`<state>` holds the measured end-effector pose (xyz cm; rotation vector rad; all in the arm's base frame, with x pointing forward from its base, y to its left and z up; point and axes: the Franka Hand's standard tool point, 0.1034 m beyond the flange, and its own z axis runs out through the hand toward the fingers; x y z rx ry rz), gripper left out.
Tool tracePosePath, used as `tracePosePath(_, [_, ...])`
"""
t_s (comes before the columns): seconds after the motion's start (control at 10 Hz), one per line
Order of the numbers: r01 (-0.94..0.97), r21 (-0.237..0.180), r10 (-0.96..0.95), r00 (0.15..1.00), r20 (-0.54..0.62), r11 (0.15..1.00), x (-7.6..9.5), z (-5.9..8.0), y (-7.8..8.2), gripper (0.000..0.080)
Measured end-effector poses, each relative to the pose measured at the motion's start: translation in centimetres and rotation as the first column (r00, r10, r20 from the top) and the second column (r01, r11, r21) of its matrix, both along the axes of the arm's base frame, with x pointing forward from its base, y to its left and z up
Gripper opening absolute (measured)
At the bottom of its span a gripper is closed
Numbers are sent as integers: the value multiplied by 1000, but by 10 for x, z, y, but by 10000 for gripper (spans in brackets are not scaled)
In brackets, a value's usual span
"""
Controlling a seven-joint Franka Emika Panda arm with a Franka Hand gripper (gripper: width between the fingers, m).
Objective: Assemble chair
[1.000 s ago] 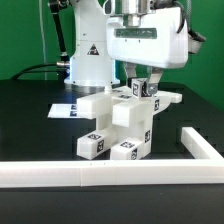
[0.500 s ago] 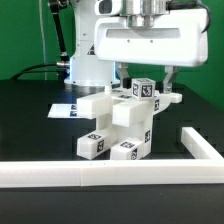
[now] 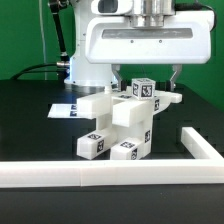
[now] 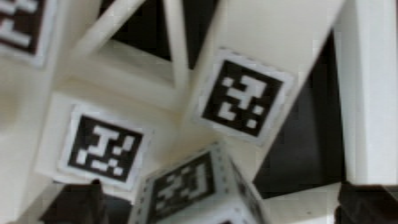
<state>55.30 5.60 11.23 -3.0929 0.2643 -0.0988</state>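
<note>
The partly built white chair (image 3: 118,122) stands at mid-table, a cluster of blocky parts with black-and-white tags. A small tagged block (image 3: 143,90) sticks up at its top. My gripper (image 3: 150,78) hangs just above it, open, with one finger (image 3: 123,76) to each side of the block and neither touching it. In the wrist view the tagged chair parts (image 4: 240,92) fill the picture. The gripper (image 4: 214,212) shows only as dark fingertips (image 4: 71,205) at both lower corners, with a tagged part between them.
A long white border rail (image 3: 100,173) runs along the front and turns back at the exterior view's right (image 3: 200,145). The marker board (image 3: 62,110) lies flat left of the chair. The robot base (image 3: 88,60) stands behind.
The hand has turned broadside to the camera. Its fingers, close together around the top block a second ago, now stand wide apart on either side of it.
</note>
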Motion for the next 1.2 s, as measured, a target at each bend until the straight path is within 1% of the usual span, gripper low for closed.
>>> tracePosePath(0.4, [-236,-25,236,972,2,971,0,0,-2,649])
tracePosePath(0.5, [-258,-27,258,966,2,966,0,0,-3,516])
tracePosePath(0.6, [-252,-27,253,968,1,967,0,0,-3,516])
tracePosePath(0.7, [-252,-27,252,968,1,967,0,0,-3,377])
tracePosePath(0.8, [-246,-26,246,969,1,969,0,0,-3,281])
tracePosePath(1.1, [-190,-22,190,982,1,981,0,0,-3,281])
tracePosePath(1.2, [-78,-14,78,997,0,997,0,-1,-4,281])
